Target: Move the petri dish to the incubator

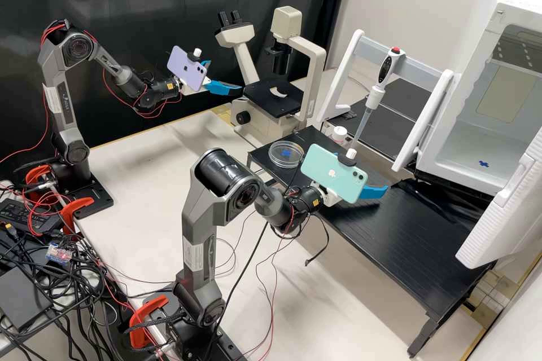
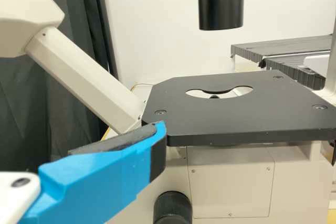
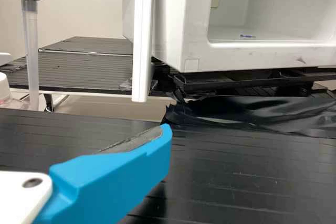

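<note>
Well, found the petri dish (image 1: 276, 154) lying flat on the black counter (image 1: 406, 237) (blue mark (image 1: 287, 153) showing through the clear plastic), near a small bottle (image 1: 339, 135). Saw the left gripper (image 1: 226, 76) beside the microscope (image 1: 318, 67), with jaws spread wide. Saw the right gripper (image 1: 368, 176) over the counter, likewise with jaws wide apart. Noticed the incubator (image 1: 480, 34) standing open, with a blue mark (image 1: 484, 163) on the floor inside.

Two arms (image 1: 195, 225), two phones (image 1: 333, 174), one dish (image 1: 279, 154)
</note>
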`<state>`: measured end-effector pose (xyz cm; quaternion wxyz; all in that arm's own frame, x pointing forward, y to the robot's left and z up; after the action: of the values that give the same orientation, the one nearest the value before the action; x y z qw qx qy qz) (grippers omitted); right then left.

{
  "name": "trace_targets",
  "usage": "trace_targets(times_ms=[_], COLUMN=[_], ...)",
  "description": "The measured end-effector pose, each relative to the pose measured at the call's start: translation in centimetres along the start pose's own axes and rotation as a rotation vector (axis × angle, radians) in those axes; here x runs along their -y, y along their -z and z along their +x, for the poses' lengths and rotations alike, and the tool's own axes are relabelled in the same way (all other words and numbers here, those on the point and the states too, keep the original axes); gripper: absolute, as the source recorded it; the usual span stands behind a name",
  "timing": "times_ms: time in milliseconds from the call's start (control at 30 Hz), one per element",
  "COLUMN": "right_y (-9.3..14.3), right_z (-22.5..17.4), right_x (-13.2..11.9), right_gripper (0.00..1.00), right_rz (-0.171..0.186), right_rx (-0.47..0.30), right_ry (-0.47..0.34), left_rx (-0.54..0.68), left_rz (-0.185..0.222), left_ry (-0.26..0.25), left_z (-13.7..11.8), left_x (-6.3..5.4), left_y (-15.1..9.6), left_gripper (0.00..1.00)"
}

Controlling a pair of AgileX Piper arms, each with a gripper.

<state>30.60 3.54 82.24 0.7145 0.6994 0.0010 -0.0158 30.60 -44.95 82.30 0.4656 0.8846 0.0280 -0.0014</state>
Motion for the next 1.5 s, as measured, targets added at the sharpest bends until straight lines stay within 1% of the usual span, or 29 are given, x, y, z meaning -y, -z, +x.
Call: trace_targets(times_ms=[300, 367, 433, 533, 567, 600, 633, 733, 767, 833, 867, 1000, 1067, 1167, 1433, 1500], right_y=[0.0, 0.1, 0.4, 1.2, 1.6, 2.1, 2.4, 3.7, 4.2, 4.8, 5.2, 5.9, 6.0, 5.9, 4.8, 4.7], right_z=[-0.2, -0.7, -1.2, -2.5, -3.1, -3.6, -3.9, -5.4, -5.9, -6.6, -7.0, -8.0, -8.3, -8.3, -7.7, -7.6], right_x=[0.1, 0.0, -0.2, -0.3, -0.2, -0.1, 0.0, 0.7, 1.1, 1.8, 2.4, 4.2, 5.2, 6.4, 8.2, 8.4], right_gripper=[1.0, 1.0, 1.0, 1.0, 1.0, 1.0, 1.0, 1.0, 1.0, 1.0, 1.0, 1.0, 1.0, 1.0, 1.0, 1.0], right_rz=[-0.001, 0.01, 0.031, 0.045, 0.05, 0.044, 0.042, 0.045, 0.044, 0.037, 0.027, 0.006, -0.017, -0.031, -0.042, -0.036], right_rx=[0.0, -0.007, -0.023, -0.072, -0.099, -0.134, -0.149, -0.23, -0.261, -0.297, -0.32, -0.373, -0.382, -0.381, -0.33, -0.329], right_ry=[0.006, 0.006, 0.007, 0.005, 0.008, 0.012, 0.015, 0.024, 0.039, 0.062, 0.081, 0.154, 0.19, 0.236, 0.307, 0.31], left_rx=[0.0, 0.0, 0.0, 0.0, 0.0, 0.0, 0.0, 0.0, 0.0, 0.0, 0.0, 0.0, 0.0, 0.0, 0.0, 0.0], left_rz=[0.0, 0.0, 0.0, 0.0, 0.0, 0.0, 0.0, 0.0, 0.0, 0.0, 0.0, 0.0, 0.0, 0.0, 0.0, 0.0], left_ry=[0.0, 0.0, 0.0, 0.0, 0.0, 0.0, 0.0, 0.0, 0.0, 0.0, 0.0, 0.0, 0.0, 0.0, 0.0, 0.0], left_z=[0.0, 0.0, 0.0, 0.0, 0.0, 0.0, 0.0, 0.0, 0.0, 0.0, 0.0, 0.0, 0.0, 0.0, 0.0, 0.0], left_x=[0.0, 0.0, 0.0, 0.0, 0.0, 0.0, 0.0, 0.0, 0.0, 0.0, 0.0, 0.0, 0.0, 0.0, 0.0, 0.0], left_y=[0.0, 0.0, 0.0, 0.0, 0.0, 0.0, 0.0, 0.0, 0.0, 0.0, 0.0, 0.0, 0.0, 0.0, 0.0, 0.0], left_gripper=[1.0, 1.0, 1.0, 1.0, 1.0, 1.0, 1.0, 1.0, 1.0, 1.0, 1.0, 1.0, 1.0, 1.0, 1.0, 1.0])
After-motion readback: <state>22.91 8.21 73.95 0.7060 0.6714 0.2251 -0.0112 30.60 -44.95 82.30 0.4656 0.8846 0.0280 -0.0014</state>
